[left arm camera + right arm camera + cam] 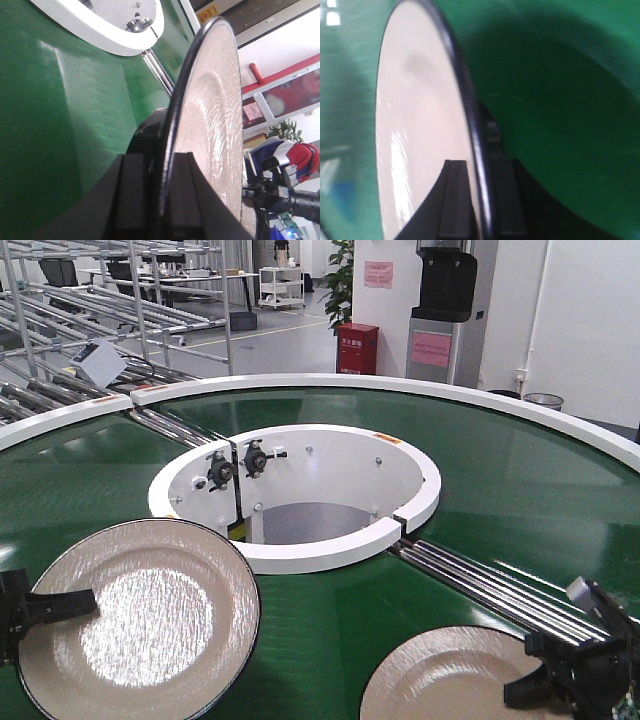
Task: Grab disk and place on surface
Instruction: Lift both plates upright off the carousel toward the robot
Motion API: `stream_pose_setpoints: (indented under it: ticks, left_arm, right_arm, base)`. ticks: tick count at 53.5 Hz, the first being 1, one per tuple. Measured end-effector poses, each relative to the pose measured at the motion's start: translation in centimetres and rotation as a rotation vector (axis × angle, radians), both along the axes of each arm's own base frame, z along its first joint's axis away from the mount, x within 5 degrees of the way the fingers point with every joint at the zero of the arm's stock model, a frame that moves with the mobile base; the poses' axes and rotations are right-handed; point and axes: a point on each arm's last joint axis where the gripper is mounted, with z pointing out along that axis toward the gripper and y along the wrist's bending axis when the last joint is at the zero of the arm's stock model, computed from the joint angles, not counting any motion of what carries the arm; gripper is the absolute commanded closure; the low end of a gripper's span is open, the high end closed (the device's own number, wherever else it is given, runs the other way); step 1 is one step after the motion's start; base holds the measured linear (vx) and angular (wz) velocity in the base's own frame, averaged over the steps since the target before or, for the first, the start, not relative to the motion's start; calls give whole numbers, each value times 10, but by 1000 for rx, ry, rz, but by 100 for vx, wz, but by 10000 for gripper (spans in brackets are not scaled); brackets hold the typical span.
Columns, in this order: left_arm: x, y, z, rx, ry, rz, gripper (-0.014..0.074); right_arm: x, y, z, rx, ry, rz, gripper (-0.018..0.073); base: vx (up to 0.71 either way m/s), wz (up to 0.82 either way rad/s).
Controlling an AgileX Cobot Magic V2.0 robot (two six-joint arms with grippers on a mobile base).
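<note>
Closest in, the left gripper pinches the rim of the left disk, with one black finger on each face. That disk is tilted over the green belt, below and left of the white ring. The right gripper is clamped on the edge of the right disk, below and right of the white ring and cut off by the frame. Both disks are pale with dark rims. Steel rollers run from the white ring toward the right disk.
</note>
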Motion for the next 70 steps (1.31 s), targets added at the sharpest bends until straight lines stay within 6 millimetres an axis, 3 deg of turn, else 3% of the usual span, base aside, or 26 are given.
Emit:
stream_pose_setpoints:
  ticks: [15,27,41,58,70]
  left_arm:
    - [-3,-3,3,-109,69,-15,598]
    - [-10,-6,16,-95,51,-30,598]
    - [-21,-10,26,-40,67,-63,598]
    - [-34,-15,48,-52,39,-58,598]
    - [-36,-16,50,-50,37,-62,598]
  right_arm:
    - [-23,12,84,120,-204,-69,568]
    - [-44,18,118,141,-266,-78,568]
    - [-51,21,129,180,-270,-92,568]
    - [-51,21,130,203,-269,-106,568]
    - [-51,21,130,204,-268,-106,568]
  base:
    - [0,0]
    - [0,0]
    - [0,0]
    - [0,0]
    - [0,0]
